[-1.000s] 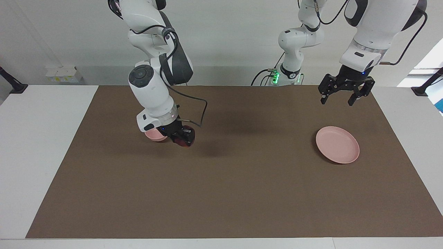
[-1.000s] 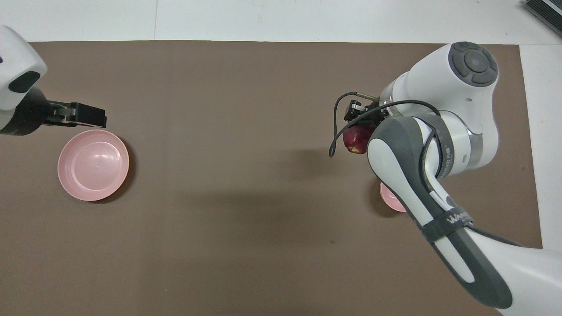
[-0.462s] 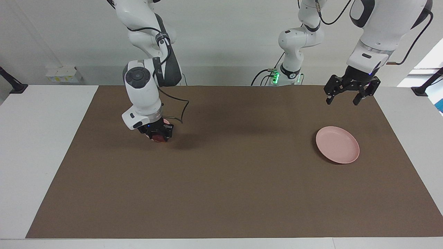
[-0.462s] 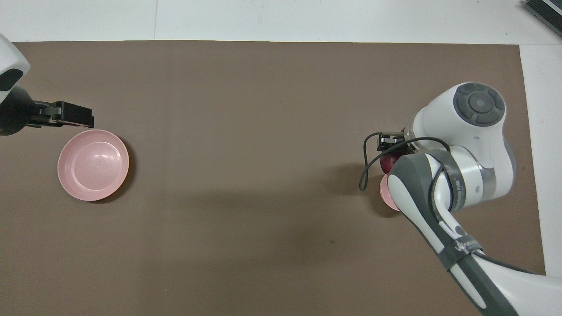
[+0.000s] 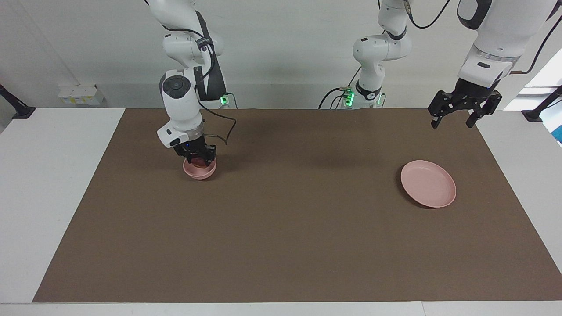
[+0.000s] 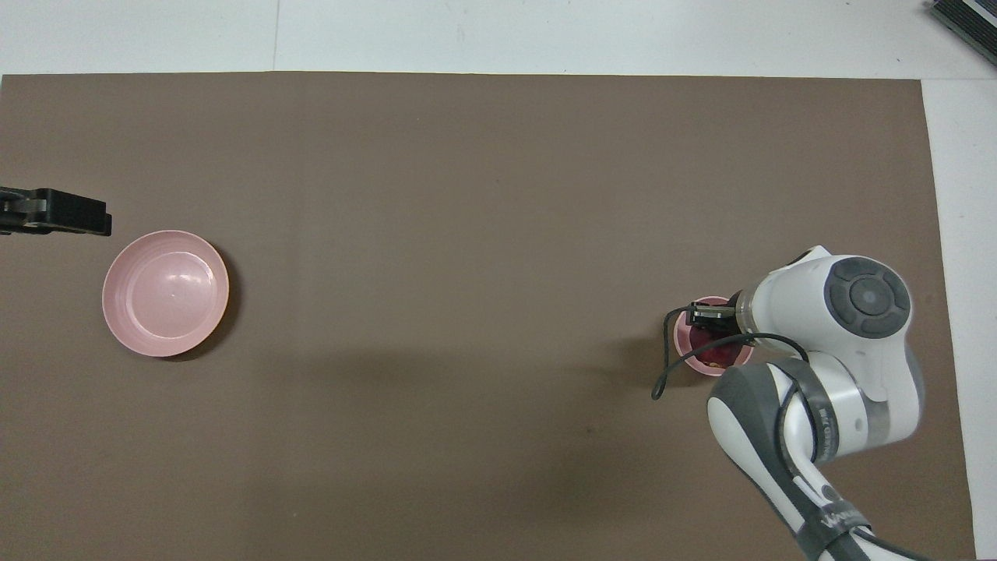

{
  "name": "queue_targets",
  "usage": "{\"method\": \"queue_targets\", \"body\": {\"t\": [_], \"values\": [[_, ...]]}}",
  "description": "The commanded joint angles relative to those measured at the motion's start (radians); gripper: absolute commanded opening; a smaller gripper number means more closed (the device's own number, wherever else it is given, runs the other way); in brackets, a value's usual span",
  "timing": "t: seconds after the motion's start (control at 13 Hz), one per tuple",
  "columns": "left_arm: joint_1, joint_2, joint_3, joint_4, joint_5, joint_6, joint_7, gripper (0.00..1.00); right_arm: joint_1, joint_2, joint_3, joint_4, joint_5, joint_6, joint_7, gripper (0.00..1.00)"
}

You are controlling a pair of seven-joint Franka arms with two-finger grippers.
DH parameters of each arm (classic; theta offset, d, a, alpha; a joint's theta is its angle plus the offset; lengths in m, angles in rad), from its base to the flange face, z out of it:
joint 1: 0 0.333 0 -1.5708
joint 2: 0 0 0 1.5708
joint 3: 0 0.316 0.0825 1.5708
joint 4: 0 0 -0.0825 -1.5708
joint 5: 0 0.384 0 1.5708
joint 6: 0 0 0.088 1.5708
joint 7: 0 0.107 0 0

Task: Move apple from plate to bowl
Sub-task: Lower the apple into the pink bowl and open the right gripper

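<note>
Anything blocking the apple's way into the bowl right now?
Nothing visible. The right gripper is down at the bowl, and the apple already sits within its rim. The plate lies bare toward the left arm's end, with the left gripper waiting over the mat.

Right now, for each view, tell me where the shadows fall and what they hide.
Facing view: soft shadow darkens the brown mat beside the bowl and near the plate; the apple shows only partly under the right gripper. Overhead view: a broad faint shadow crosses the mat's middle, a dark crescent hugs the plate, and the right arm covers part of the bowl.
</note>
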Motion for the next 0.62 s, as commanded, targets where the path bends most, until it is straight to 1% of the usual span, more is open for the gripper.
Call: {"method": "queue_targets", "body": {"t": [0.0, 0.08, 0.15, 0.23, 0.31, 0.38, 0.54], "values": [[-0.062, -0.009, 0.059, 0.013, 0.010, -0.048, 0.019, 1.00, -0.040, 0.049, 0.012, -0.020, -0.021, 0.098, -0.027, 0.00], [-0.044, -0.009, 0.053, 0.021, 0.010, -0.074, 0.022, 1.00, -0.040, 0.065, 0.012, -0.017, -0.021, 0.119, -0.026, 0.01], [-0.050, -0.009, 0.053, 0.021, 0.010, -0.088, 0.030, 1.00, -0.031, 0.069, 0.012, -0.008, -0.021, 0.118, -0.024, 0.65], [-0.052, -0.011, 0.051, 0.021, 0.009, -0.088, 0.030, 1.00, -0.029, 0.074, 0.012, 0.007, -0.018, 0.110, -0.019, 1.00], [-0.050, -0.014, 0.053, 0.018, 0.004, -0.088, 0.033, 1.00, -0.031, 0.073, 0.014, 0.027, -0.018, 0.102, -0.027, 1.00], [-0.050, -0.014, 0.054, 0.018, -0.011, -0.089, 0.043, 1.00, -0.031, 0.063, 0.014, 0.047, -0.018, 0.066, -0.032, 1.00], [-0.050, -0.014, 0.055, 0.018, -0.013, -0.094, 0.059, 1.00, -0.034, 0.057, 0.014, 0.151, -0.006, -0.085, -0.045, 1.00]]}}
